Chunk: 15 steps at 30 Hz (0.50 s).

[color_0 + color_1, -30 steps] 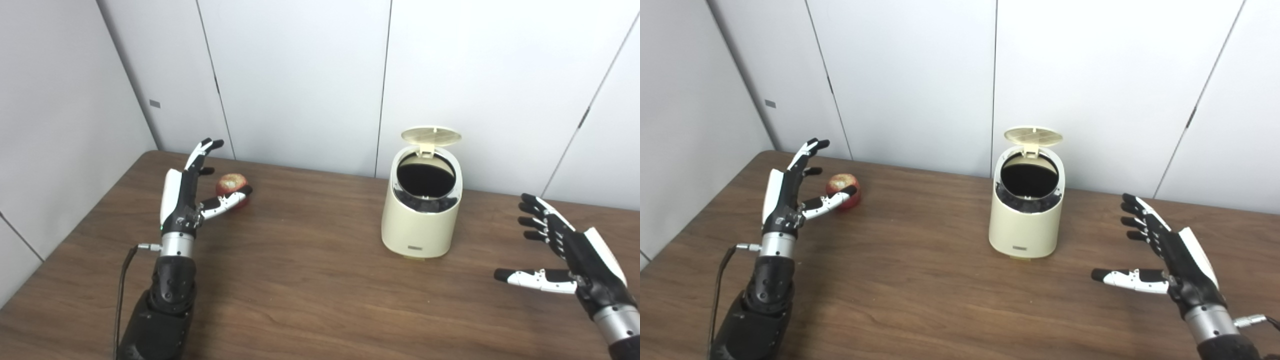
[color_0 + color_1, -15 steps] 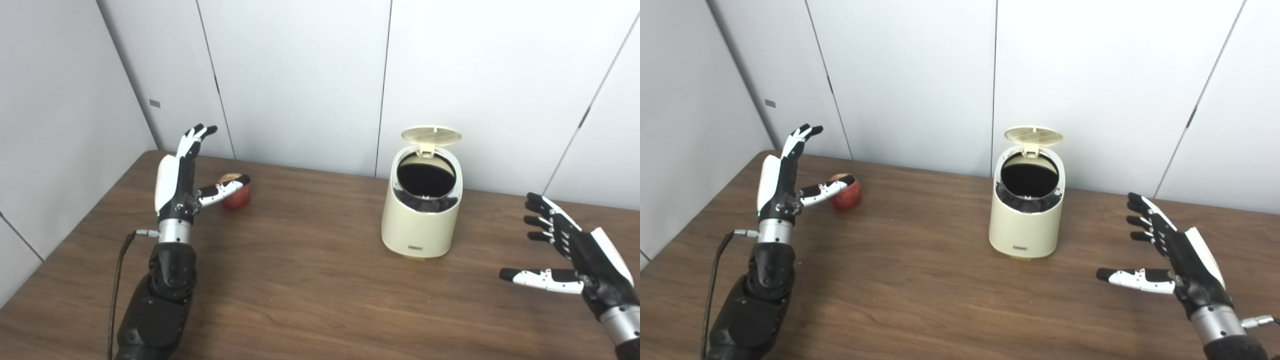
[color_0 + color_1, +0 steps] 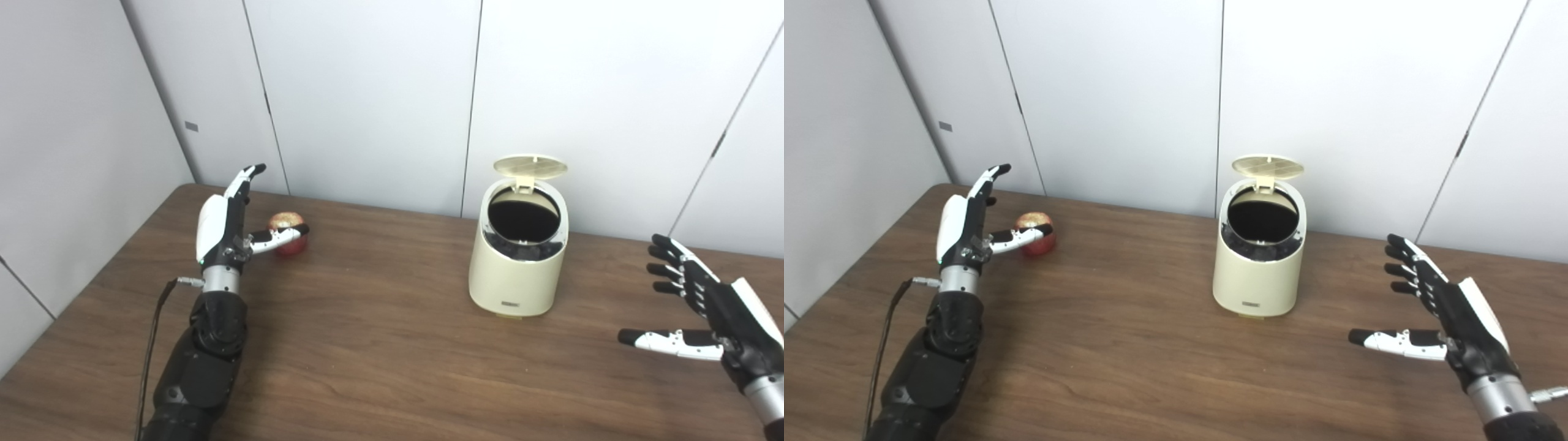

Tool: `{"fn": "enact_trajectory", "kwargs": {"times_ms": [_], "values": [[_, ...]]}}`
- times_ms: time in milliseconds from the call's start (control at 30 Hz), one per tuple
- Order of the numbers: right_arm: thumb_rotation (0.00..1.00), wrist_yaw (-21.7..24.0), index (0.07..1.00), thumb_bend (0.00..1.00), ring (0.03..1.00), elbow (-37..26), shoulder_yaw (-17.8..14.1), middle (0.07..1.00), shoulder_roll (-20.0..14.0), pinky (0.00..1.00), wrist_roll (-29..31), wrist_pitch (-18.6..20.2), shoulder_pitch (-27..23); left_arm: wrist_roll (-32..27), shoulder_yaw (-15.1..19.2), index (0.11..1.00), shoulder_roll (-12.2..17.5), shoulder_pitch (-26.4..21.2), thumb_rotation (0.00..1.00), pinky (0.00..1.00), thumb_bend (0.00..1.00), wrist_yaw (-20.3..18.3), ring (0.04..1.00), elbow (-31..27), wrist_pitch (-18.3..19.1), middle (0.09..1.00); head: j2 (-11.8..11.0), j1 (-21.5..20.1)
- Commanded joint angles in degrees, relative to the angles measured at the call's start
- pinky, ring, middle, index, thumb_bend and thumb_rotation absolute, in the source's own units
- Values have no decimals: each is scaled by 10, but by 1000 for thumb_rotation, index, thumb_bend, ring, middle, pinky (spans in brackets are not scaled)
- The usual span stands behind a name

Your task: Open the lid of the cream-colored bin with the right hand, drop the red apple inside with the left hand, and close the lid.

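Note:
The cream-colored bin (image 3: pixel 518 263) stands on the brown table, right of centre, with its round lid (image 3: pixel 530 165) tipped up at the back and its dark inside showing. A red apple (image 3: pixel 288 241) rests on the table at the far left. My left hand (image 3: pixel 228 220) is open just left of the apple, palm toward it, fingers stretched up and away, thumb across the apple's front. My right hand (image 3: pixel 710 312) hovers open low at the right, well clear of the bin, fingers spread, holding nothing.
The brown table (image 3: pixel 380 343) ends at white wall panels (image 3: pixel 367 92) behind the bin and apple. Another wall (image 3: pixel 67 153) runs along the left edge. A black cable (image 3: pixel 153 331) hangs beside my left forearm.
My left hand rose, then came down closer to the apple, its fingers now opened wider. The right hand drifted slightly right. The apple, bin and lid stayed put.

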Motion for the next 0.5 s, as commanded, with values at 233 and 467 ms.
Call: {"fn": "enact_trajectory", "kwargs": {"times_ms": [233, 467], "values": [[70, -1, 929, 732, 850, -27, -7, 907, -14, 782, -2, -6, -15, -13, -2, 930, 18, -33, 155, 826, 897, 28, 972, 27, -16, 965, 2, -2], [65, 0, 922, 740, 850, -30, -9, 906, -17, 784, -5, -1, -15, -7, -12, 926, 22, -40, 167, 818, 889, 44, 968, 59, -21, 956, 3, -4]]}}
